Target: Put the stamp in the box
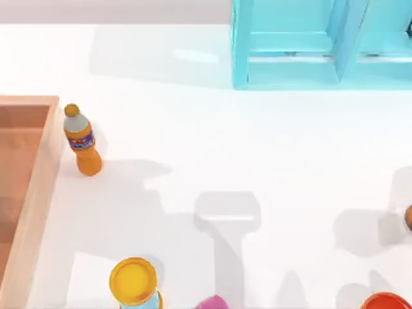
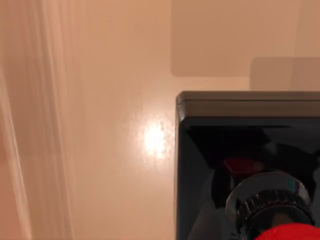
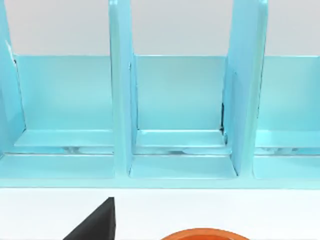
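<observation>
Your inventory of the table: the box [image 1: 40, 187], tan wooden walls and reddish-brown floor, at the left edge in the top view. An orange bottle [image 1: 82, 140] stands just beside its right wall. A light blue cabinet [image 1: 290, 45] stands at the far side, right of centre, and your right wrist view looks into its open compartments [image 3: 180, 115]. A yellow-lidded container [image 1: 134, 281] and a pink item [image 1: 212, 302] sit at the near edge; an orange-red rim [image 1: 385, 300] lies near right. The stamp [image 2: 240, 150], black base with chrome collar and red knob, appears close in your left wrist view, over a tan surface. You cannot tell either gripper's finger state.
</observation>
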Motion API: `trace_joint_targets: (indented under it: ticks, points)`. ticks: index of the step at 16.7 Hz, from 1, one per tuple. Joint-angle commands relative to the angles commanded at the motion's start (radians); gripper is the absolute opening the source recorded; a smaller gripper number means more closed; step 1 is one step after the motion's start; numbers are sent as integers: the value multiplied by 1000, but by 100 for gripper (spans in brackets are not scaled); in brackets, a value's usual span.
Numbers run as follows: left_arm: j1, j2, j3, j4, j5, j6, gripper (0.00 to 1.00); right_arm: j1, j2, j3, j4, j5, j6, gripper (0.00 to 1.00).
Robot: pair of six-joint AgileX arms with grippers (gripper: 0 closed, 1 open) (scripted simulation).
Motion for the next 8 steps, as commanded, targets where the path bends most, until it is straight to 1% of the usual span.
trace_joint_targets:
  ticks: [7,8]
  points:
    - [0,0,0,0,0,0,98,0,0,0,0,0,0,100]
    - [0,0,0,0,0,0,100,0,0,0,0,0,0,100]
